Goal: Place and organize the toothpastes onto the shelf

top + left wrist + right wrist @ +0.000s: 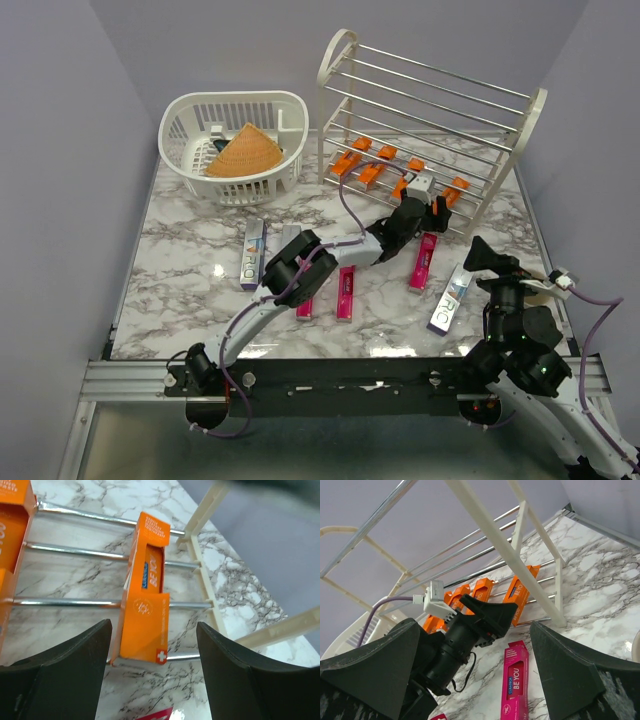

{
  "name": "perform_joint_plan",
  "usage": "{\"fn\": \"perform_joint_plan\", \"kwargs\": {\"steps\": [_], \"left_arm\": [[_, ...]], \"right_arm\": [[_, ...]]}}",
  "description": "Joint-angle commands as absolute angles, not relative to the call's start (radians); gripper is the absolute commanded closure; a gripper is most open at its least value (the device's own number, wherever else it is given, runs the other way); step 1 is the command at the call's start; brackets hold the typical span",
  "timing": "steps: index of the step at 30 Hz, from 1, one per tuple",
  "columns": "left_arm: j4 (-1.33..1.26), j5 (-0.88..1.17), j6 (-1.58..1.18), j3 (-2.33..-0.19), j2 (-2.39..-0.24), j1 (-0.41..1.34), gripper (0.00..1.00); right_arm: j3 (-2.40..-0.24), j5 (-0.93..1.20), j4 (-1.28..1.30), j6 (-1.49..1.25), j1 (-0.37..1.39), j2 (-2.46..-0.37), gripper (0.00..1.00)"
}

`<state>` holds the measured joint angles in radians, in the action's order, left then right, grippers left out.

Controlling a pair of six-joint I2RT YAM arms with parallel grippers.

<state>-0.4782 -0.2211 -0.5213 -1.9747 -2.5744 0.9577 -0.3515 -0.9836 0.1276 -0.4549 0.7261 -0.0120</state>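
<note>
White grey-veined marble tabletop (190,240) under the shelf (335,60), lilac walls (250,40) behind it; my left pincer (154,626) and right pincer (474,626) gape apart, empty.

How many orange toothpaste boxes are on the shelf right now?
4, in a row on the bottom rods of the shelf: left box, second box, third box, right box. The left arm could hide another.

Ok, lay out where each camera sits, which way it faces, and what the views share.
Top external: above and behind the bases, looking down on table, shelf and both arms.
Left wrist: on the left arm, facing down at an orange carton on the shelf rods; own fingers show.
Right wrist: raised, facing the shelf; own fingers and the left gripper show.
Shared: shelf and orange cartons, in all three.
</note>
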Motion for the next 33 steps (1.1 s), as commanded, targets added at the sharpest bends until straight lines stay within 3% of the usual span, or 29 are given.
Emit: {"fn": "perform_joint_plan", "kwargs": {"steps": [1, 10, 14, 20, 33], "left_arm": [[-0.575, -0.206, -0.535, -1.878, -2.476, 0.963, 0.17], [-0.635, -0.193, -0.583, -1.744, -2.378, 0.963, 0.16], [-0.637, -0.172, -0.615, -1.724, -2.370, 0.963, 0.23], [-0.600, -0.176, -0.635, -1.733, -2.384, 0.963, 0.24], [-0.549, -0.175, -0.698, -1.709, -2.379, 0.968, 0.44]], "right_arm": [[-0.339, -1.006, 0.112, -0.445, 0.726, 0.020, 0.00], [-0.339, -0.999, 0.115, -0.443, 0.726, 0.017, 0.00], [-0.341, -1.000, 0.117, -0.445, 0.726, 0.018, 0.00], [-0.339, -1.000, 0.120, -0.445, 0.726, 0.026, 0.00], [-0.337, -1.002, 0.120, -0.449, 0.726, 0.029, 0.00]]}}
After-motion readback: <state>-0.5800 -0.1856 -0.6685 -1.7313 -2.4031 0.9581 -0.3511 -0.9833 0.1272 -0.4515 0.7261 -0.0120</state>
